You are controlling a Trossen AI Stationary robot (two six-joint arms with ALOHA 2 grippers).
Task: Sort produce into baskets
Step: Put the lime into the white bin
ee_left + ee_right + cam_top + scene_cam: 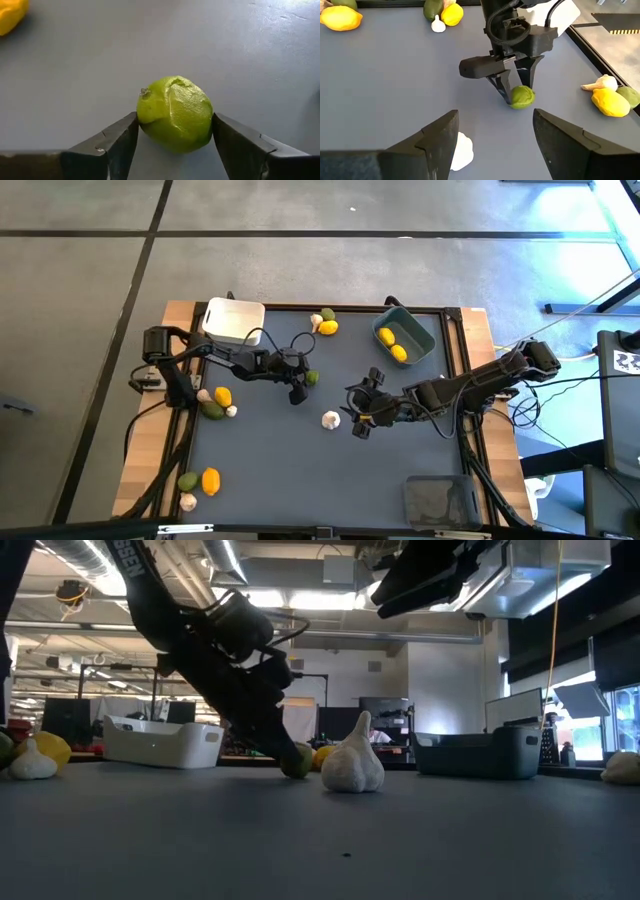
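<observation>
A green roundish fruit (175, 112) lies on the grey table mat, right of the white basket (232, 320). My left gripper (175, 127) has come down around it and is shut on it; the right wrist view shows the same gripper (516, 87) at the fruit (522, 96). My right gripper (358, 408) hangs open above the mat at mid-table. A whitish garlic bulb (462, 150) sits on the mat below and between its fingers, untouched. The blue-grey basket (405, 338) at the far right holds two yellow fruits. My left gripper pinches the green fruit between its two fingers, one finger (117, 142) on each of its opposite sides (145, 117). The fingers slant down at it from the table's left. The fruit's underside rests on the mat (297, 762).
A garlic bulb, a green fruit and a yellow fruit (325, 323) lie at the far edge between the white and blue-grey baskets. More produce lies at the left edge (218, 402) and the near left corner (200, 480). A clear basket (438, 498) stands at the near right.
</observation>
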